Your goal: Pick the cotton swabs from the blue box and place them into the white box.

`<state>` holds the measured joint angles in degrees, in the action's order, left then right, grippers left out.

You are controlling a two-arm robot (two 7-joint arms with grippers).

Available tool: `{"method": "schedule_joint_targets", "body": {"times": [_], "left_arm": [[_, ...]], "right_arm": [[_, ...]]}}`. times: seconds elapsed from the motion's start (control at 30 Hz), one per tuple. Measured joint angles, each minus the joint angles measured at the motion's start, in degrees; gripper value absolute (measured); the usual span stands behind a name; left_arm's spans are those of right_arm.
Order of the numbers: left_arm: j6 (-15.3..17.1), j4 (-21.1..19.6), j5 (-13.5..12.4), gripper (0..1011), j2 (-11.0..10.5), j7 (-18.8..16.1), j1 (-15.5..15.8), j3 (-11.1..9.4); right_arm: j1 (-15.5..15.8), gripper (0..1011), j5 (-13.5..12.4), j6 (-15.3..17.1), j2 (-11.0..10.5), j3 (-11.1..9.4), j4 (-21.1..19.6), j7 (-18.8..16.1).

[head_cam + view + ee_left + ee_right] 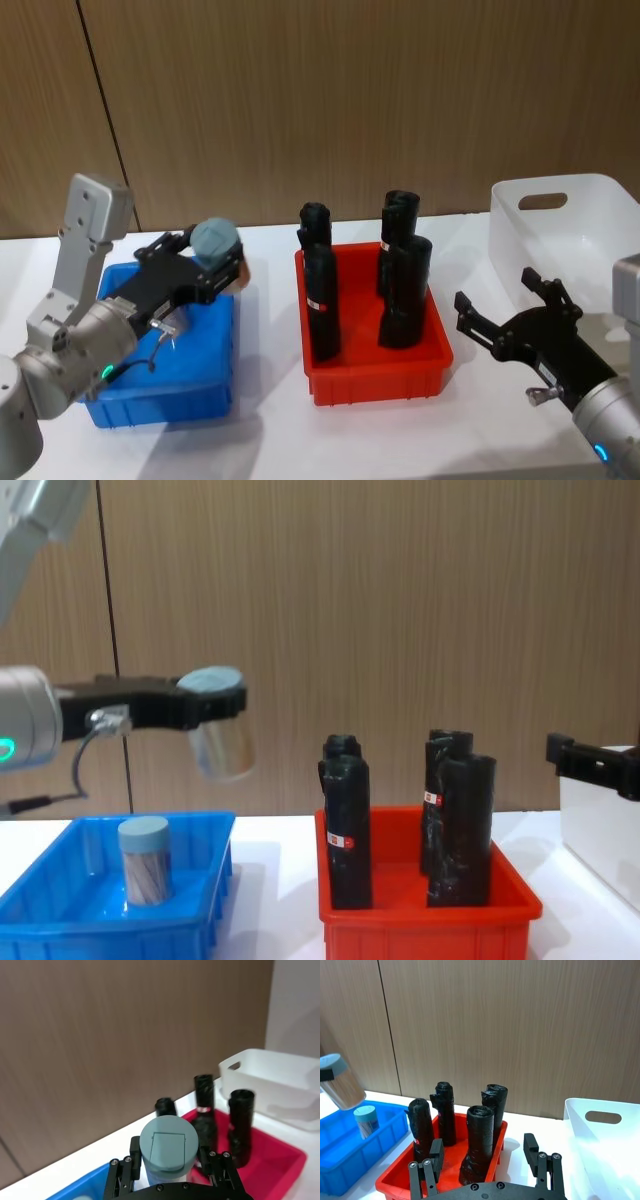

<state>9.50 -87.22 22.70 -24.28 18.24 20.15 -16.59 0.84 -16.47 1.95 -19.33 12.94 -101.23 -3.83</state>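
Now – left end effector point(212, 264) clamped on clear plastic cotton-swab tub point(216, 240) w/ grey-blue lid, above shallow blue plastic bin point(205, 385); right end effector point(497, 291) – wide open, empty.

**Materials and finishes at my bench**

My left gripper point(170, 1170): matt black fingers point(132, 1152). Cotton swabs tub point(222, 745) in it: clear glossy plastic, matt grey-blue lid point(169, 1146). Blue box point(165, 408), red bin point(375, 385): glossy moulded plastic. White box point(590, 215): smooth, satin plastic. Black rolls point(322, 300): crinkled film. Wall point(350, 100): wood-grain panel, matt.
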Motion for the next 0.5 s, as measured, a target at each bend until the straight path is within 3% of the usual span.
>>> {"method": "schedule_joint_targets", "body": {"times": [0.5], "left_arm": [[3.9, -0.2, 2.4, 666, 1.4, 11.4, 4.0, -0.6]], "right_arm": [[0.0, 1002, 0.0, 0.0, 0.0, 0.0, 0.0, 0.0]]}}
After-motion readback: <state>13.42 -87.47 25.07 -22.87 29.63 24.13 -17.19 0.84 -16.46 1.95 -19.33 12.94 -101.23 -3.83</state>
